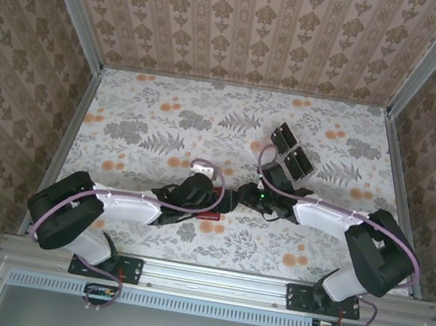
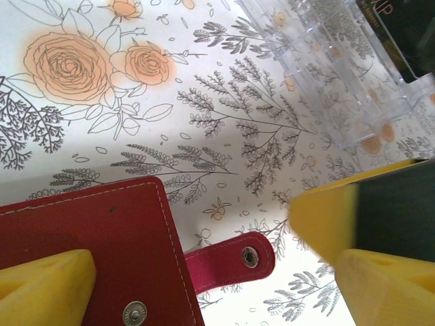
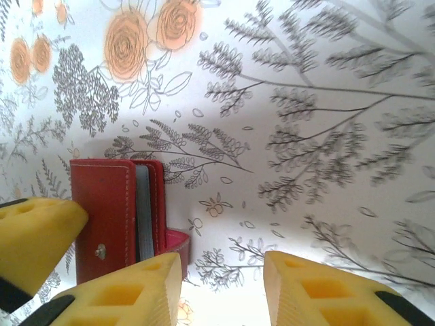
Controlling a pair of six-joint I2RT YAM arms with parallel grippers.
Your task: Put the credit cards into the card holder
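Note:
The red card holder [image 1: 209,214] lies near the table's front middle, closed over grey inner sleeves, its snap tab [image 2: 234,259] sticking out unfastened. My left gripper [image 2: 214,272] is open and straddles the holder's tab edge, with one finger [image 2: 41,288] over the red cover. My right gripper [image 3: 221,268] is open just beside the card holder [image 3: 109,217], with nothing between its fingers. Dark credit cards [image 1: 290,154] sit in the clear tray, and one black card [image 2: 401,30] shows in the left wrist view.
The clear plastic tray [image 2: 326,75] stands a short way behind the holder, right of centre. The two grippers [image 1: 233,197] are close together, and the right one's yellow finger [image 2: 326,217] shows in the left wrist view. Patterned walls enclose the floral table [image 1: 150,118].

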